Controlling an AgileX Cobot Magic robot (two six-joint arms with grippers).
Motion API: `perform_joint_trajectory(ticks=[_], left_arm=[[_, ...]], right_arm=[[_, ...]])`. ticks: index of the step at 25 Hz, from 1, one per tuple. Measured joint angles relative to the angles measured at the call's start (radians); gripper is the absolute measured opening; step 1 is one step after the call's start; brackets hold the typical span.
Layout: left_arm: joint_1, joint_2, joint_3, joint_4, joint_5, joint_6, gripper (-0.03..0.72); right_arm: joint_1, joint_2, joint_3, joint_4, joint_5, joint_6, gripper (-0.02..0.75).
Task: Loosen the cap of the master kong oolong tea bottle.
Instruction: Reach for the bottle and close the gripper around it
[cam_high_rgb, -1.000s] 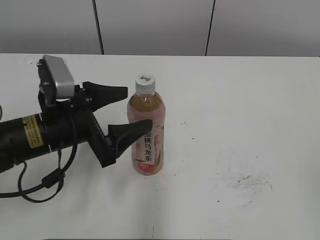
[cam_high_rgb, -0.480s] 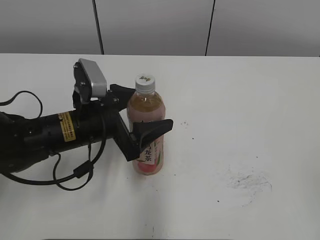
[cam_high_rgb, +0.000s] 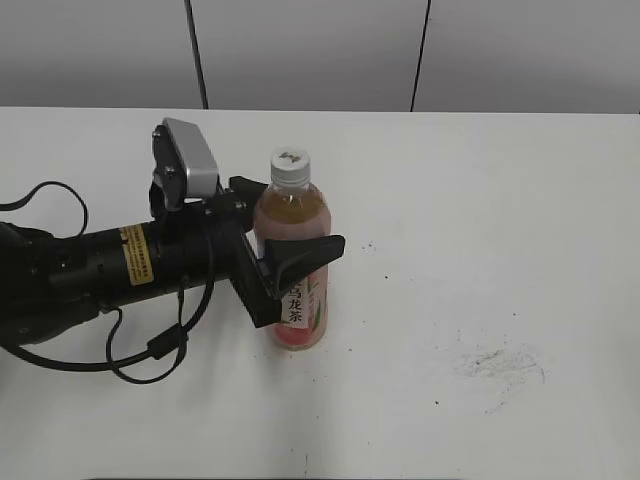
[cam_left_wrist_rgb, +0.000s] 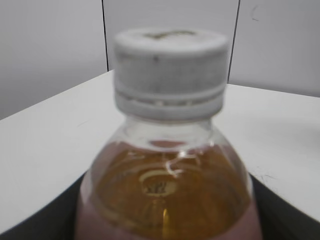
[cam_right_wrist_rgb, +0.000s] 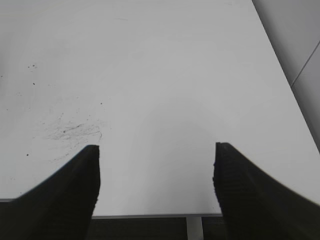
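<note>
The master kong oolong tea bottle (cam_high_rgb: 297, 305) stands upright on the white table, amber tea above a pink label. Its white cap (cam_high_rgb: 291, 166) is on the neck and has a dark mark on top. My left gripper (cam_high_rgb: 300, 215) reaches in from the left, with one black jaw behind the bottle's body and one in front, below the cap. In the left wrist view the cap (cam_left_wrist_rgb: 169, 65) and bottle shoulder (cam_left_wrist_rgb: 165, 190) fill the frame, and the jaws (cam_left_wrist_rgb: 165, 222) touch both sides. My right gripper (cam_right_wrist_rgb: 156, 150) is open and empty over bare table and does not show in the exterior view.
The white table (cam_high_rgb: 480, 200) runs back to a grey panelled wall. Dark scuff marks (cam_high_rgb: 497, 365) lie right of the bottle and also show in the right wrist view (cam_right_wrist_rgb: 70, 130). The table's edge (cam_right_wrist_rgb: 150, 215) lies just below the right jaws. A black cable (cam_high_rgb: 150, 350) loops under the left arm.
My left arm has moved right until its open jaws came round the bottle's body, then narrowed slightly onto it. The bottle has stayed in place.
</note>
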Motion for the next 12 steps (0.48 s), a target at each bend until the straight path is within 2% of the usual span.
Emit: perform_joint_trajectory(ticks=[12], left_arm=[[0.000, 0.000, -0.001, 0.006, 0.000, 0.000, 0.447]], right_arm=[[0.000, 0.000, 0.000, 0.000, 0.000, 0.000, 0.534]])
